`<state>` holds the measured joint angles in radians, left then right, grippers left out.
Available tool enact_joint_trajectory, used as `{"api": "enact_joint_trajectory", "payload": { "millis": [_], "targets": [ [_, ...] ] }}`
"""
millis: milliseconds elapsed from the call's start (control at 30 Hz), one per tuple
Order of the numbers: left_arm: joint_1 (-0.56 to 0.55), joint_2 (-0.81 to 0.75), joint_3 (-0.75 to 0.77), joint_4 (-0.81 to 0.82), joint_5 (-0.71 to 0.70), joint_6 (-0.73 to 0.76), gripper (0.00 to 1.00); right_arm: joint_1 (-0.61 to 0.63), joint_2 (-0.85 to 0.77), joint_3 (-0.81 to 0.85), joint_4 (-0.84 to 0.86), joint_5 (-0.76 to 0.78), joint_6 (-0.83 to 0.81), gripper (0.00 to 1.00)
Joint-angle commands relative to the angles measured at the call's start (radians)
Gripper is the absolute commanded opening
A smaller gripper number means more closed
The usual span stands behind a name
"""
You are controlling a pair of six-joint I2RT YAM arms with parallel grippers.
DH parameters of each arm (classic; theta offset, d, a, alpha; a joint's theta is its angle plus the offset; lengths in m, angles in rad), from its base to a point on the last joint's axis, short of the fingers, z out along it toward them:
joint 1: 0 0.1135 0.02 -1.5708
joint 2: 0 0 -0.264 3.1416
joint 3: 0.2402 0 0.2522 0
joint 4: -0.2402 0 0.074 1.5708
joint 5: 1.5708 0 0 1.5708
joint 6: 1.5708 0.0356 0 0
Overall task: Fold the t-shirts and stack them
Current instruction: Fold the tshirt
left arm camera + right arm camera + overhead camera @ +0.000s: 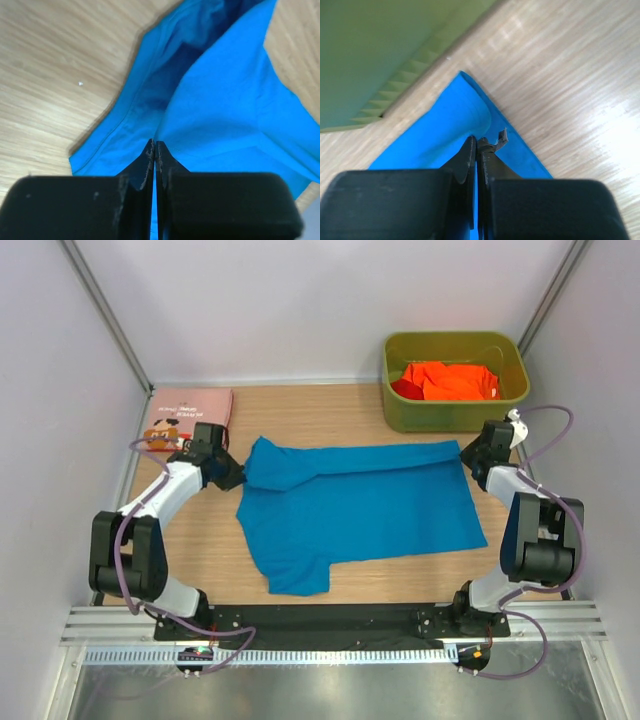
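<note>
The blue t-shirt (360, 510) lay spread on the table (300, 410), in front of the olive-green bin (450, 420) and reaching well to its left. The shirt's edge nearest the bin was turned over in a long fold.

The right gripper (476, 145) was clenched on the shirt's corner just in front of the bin's near wall. The left gripper (154, 150) was clenched on the fold's other end, well left of the bin, with its jaws pressed flat on cloth. Whether each pinch took one layer or two was hard to tell from the wrist views.

An orange t-shirt (450, 380) and a red one (403, 389) sat crumpled inside the bin. A pink t-shirt (188, 415) lay folded far to the bin's left.

The blue shirt looked light, thin and limp. It would likely sag between the two pinches unless both arms kept it taut. The lower layer might drag on the wood. The hem and corners seemed the best hold, since the stitched edge is thicker and gives the fingers more to bite on.
</note>
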<state>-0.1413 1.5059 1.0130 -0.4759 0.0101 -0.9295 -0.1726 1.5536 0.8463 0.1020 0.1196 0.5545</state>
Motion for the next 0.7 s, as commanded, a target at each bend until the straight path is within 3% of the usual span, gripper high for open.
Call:
{"api": "enact_joint_trajectory", "payload": {
  "millis": [0, 233, 533, 667],
  "targets": [
    [-0.03, -0.042, -0.056, 0.056, -0.038, -0.038, 0.0, -0.014, 0.026, 0.033, -0.012, 0.051, -0.002, 0.01],
    [-0.061, -0.088, -0.175, 0.1, -0.096, -0.055, 0.0, -0.027, 0.042, 0.022, -0.079, 0.084, 0.015, 0.01],
    [-0.064, -0.163, -0.232, 0.097, -0.127, -0.083, 0.0, -0.048, 0.066, 0.027, -0.084, 0.077, 0.01, 0.01],
    [-0.064, -0.179, -0.189, 0.05, -0.15, -0.054, 0.0, -0.05, 0.062, 0.042, -0.093, 0.057, 0.005, 0.01]
  ]
}}
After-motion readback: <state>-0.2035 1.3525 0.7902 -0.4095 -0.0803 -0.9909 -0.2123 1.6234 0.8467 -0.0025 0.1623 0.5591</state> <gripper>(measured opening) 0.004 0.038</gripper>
